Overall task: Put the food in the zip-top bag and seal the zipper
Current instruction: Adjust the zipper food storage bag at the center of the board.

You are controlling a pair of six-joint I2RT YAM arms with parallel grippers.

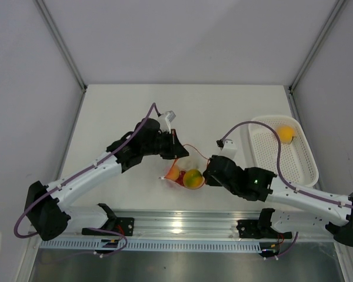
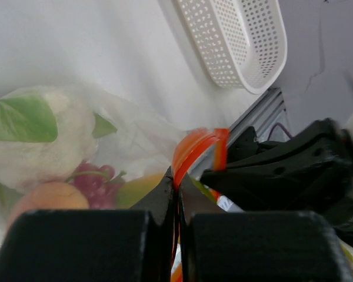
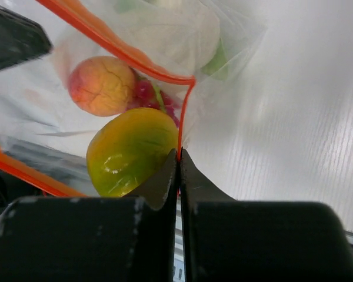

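The clear zip-top bag [image 1: 185,173] hangs between my two grippers at the table's front middle. Its red-orange zipper [image 3: 115,44] gapes open in the right wrist view. Inside lie a yellow-green fruit [image 3: 132,150], an orange fruit [image 3: 102,85], a red berry cluster [image 2: 94,182] and a white-green vegetable piece [image 2: 32,138]. My left gripper [image 2: 177,182] is shut on the zipper strip [image 2: 194,150] at the bag's left end. My right gripper [image 3: 179,158] is shut on the zipper at the bag's right end. A yellow-orange fruit [image 1: 286,134] lies in the basket.
A white perforated basket [image 1: 294,167] stands at the right side of the table, also in the left wrist view [image 2: 235,41]. An aluminium rail [image 1: 182,226] runs along the near edge. Purple cables [image 1: 241,126] loop over the arms.
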